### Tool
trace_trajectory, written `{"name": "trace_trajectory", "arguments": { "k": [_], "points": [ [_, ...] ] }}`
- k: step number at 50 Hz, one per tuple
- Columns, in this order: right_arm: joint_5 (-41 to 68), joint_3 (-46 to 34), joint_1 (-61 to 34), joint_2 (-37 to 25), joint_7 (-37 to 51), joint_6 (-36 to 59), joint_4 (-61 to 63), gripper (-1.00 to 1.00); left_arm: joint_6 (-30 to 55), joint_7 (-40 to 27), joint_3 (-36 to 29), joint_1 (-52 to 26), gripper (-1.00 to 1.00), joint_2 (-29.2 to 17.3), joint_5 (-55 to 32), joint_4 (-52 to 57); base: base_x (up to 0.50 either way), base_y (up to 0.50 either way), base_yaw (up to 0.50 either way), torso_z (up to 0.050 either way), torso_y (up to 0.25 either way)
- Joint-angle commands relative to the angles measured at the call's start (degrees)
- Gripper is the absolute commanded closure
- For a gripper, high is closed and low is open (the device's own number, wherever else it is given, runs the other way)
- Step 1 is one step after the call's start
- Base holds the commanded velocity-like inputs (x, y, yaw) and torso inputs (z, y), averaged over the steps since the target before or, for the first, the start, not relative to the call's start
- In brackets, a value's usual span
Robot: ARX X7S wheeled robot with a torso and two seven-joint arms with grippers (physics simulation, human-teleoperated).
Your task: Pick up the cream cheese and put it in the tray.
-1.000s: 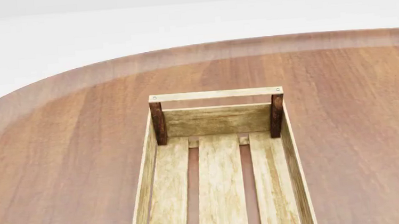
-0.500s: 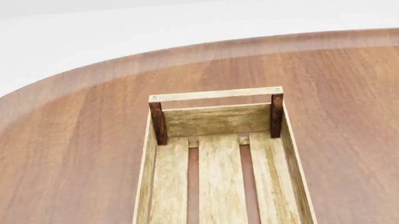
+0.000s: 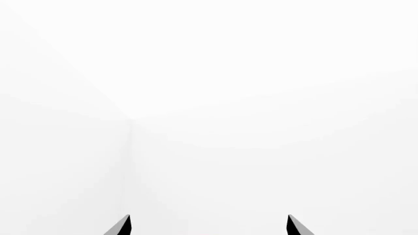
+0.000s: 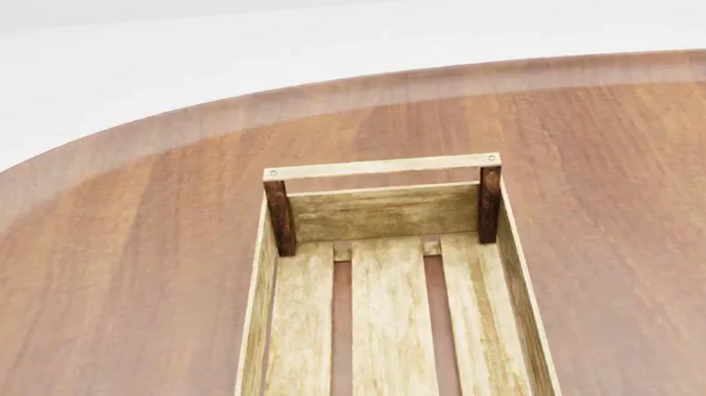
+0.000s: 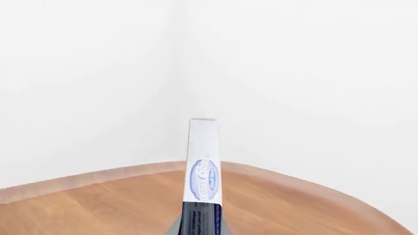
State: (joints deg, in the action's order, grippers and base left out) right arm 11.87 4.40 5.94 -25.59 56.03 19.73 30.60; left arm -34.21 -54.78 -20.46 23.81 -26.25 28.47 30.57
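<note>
The tray (image 4: 283, 303) is a long light-wood slatted crate with dark corner posts and a handle bar at its far end, at the bottom middle of the head view; the part in view holds nothing. Neither arm shows in the head view. In the right wrist view my right gripper (image 5: 199, 230) is shut on the cream cheese (image 5: 202, 166), a thin white box with a blue oval logo, held edge-on above the table. In the left wrist view my left gripper (image 3: 209, 227) is open and empty, its two dark fingertips (image 3: 121, 226) wide apart against a white background.
The rounded brown wooden table (image 4: 107, 274) carries the tray; its curved far edge runs across the upper head view. The table edge also shows in the right wrist view (image 5: 91, 205), below white walls.
</note>
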Motion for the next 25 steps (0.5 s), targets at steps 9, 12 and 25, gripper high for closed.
{"name": "trace_trajectory", "arguments": {
  "k": [9, 12, 25],
  "points": [
    [-3.44, -10.86, -12.5, -3.41, -4.69, 10.68, 0.08, 1.0, 0.29, -0.32, -0.05, -0.11, -1.0, -0.22, -0.02, 0.05, 0.0, 0.0, 0.0, 0.0, 0.0],
    [-2.99, -10.6, -13.33, -3.57, -4.81, 12.14, 1.41, 1.0, 0.38, -0.25, -0.19, -0.07, -1.0, -0.19, 0.1, 0.14, 0.0, 0.0, 0.0, 0.0, 0.003],
    [-1.77, -12.74, -17.97, -4.88, -8.02, 15.11, 2.42, 1.0, 0.64, -0.26, -0.45, -0.23, -1.0, -0.23, 0.17, 0.14, 0.0, 0.0, 0.0, 0.0, 0.0]
  ]
}}
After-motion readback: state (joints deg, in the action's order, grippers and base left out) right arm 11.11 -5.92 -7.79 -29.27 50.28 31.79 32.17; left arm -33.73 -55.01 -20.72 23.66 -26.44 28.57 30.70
